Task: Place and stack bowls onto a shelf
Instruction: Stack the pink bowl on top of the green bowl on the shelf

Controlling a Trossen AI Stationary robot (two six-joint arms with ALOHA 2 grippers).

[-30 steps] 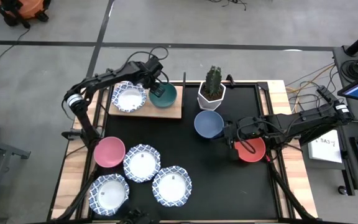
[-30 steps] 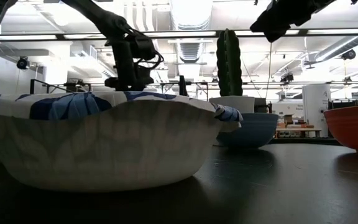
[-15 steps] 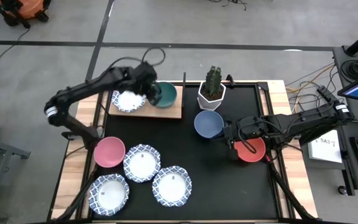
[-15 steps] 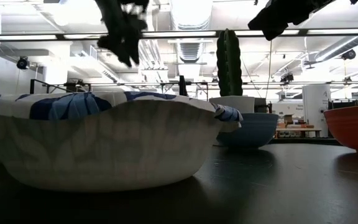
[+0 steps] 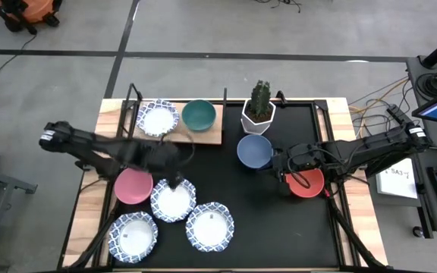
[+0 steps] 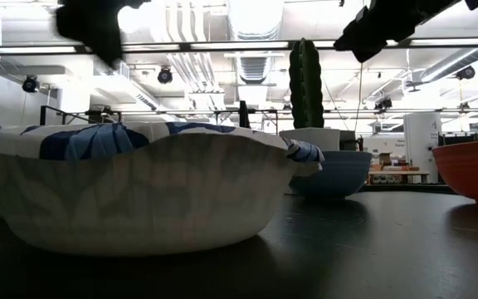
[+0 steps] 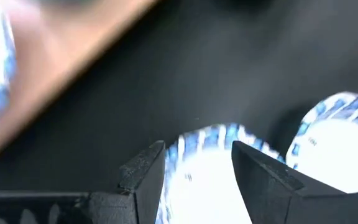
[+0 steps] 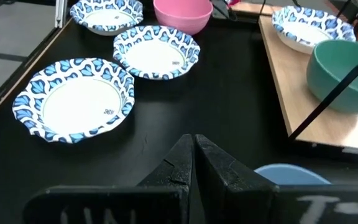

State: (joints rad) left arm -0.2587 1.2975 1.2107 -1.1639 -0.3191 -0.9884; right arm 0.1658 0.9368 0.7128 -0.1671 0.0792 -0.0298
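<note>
On the wooden shelf (image 5: 203,136) at the far left stand a white blue-rimmed bowl (image 5: 158,118) and a green bowl (image 5: 199,115). A pink bowl (image 5: 133,185) and three white blue-rimmed bowls (image 5: 173,200) (image 5: 209,226) (image 5: 133,236) rest on the black table. My left gripper (image 5: 173,176) (image 7: 197,163) hangs open above one white bowl (image 7: 211,177), touching nothing. My right gripper (image 5: 283,168) (image 8: 193,155) is shut and held above the table between the blue bowl (image 5: 254,152) and the red bowl (image 5: 307,183).
A white pot with a cactus (image 5: 259,112) stands at the far edge, right of the shelf. The shelf's thin black frame posts (image 5: 224,97) rise at its corners. Bare black tabletop (image 5: 271,227) lies at the near right.
My left gripper has drawn up and away from the green bowl on the shelf and swung quickly toward the table's near edge, arriving over a white bowl beside the pink one. The green bowl stays on the shelf.
</note>
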